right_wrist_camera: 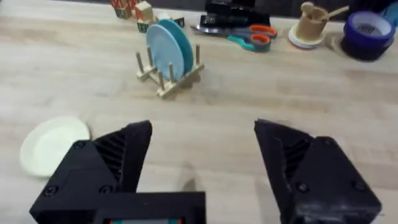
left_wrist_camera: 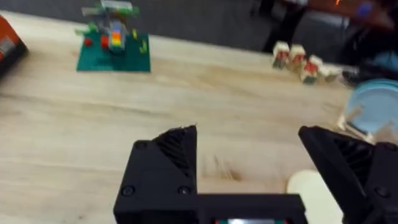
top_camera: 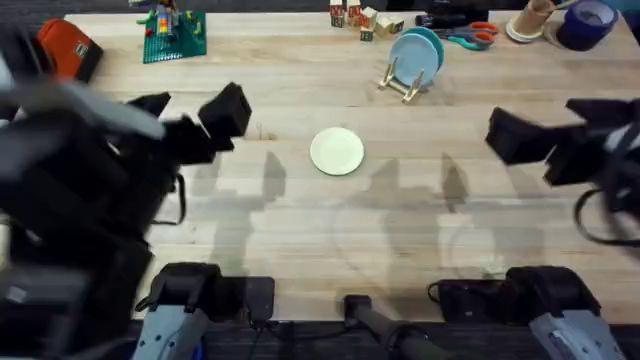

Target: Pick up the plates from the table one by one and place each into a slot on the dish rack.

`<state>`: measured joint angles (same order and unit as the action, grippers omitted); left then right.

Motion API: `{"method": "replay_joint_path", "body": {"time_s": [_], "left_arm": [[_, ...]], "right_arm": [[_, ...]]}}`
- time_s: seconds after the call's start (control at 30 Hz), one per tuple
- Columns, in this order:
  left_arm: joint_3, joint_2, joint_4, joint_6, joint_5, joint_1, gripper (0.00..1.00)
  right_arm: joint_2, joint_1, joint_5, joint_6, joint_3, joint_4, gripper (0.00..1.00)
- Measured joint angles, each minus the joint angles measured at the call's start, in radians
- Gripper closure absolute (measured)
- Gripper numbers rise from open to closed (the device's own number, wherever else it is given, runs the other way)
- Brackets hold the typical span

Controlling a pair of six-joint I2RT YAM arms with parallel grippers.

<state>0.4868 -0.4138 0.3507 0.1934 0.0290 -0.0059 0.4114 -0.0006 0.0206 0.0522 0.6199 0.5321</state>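
A pale cream-yellow plate point(top_camera: 337, 151) lies flat on the table point(top_camera: 300, 220) near its middle. It also shows in both wrist views as the cream plate point(left_wrist_camera: 314, 193) point(right_wrist_camera: 55, 144). The dish rack point(top_camera: 403, 82) stands at the back right of centre and holds a light blue plate point(top_camera: 412, 55) with a teal one behind it; the right wrist view shows the rack point(right_wrist_camera: 168, 81) and blue plate point(right_wrist_camera: 169, 50). My left gripper point(top_camera: 190, 108) hovers open to the left of the cream plate. My right gripper point(top_camera: 555, 125) hangs open at the right, holding nothing.
A green brick model point(top_camera: 172, 32) and an orange object point(top_camera: 68, 48) sit at the back left. Toy blocks point(top_camera: 360, 17), scissors point(top_camera: 468, 35), a cup point(top_camera: 530, 18) and a purple tape roll point(top_camera: 585, 22) line the far edge on the right.
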Motion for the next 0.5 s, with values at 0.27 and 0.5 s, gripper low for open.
{"method": "replay_joint_path", "body": {"time_s": [0.27, 0.5], "left_arm": [[0.403, -0.371, 0.335, 0.009, 0.092, 0.000, 0.008], [0.679, -0.616, 0.541, 0.014, 0.203, 0.000, 0.008]], "right_arm": [[0.365, 0.000, 0.035, 0.000, 0.410, 0.325, 0.009], [0.578, 0.000, 0.052, 0.000, 0.636, 0.485, 0.007]]}}
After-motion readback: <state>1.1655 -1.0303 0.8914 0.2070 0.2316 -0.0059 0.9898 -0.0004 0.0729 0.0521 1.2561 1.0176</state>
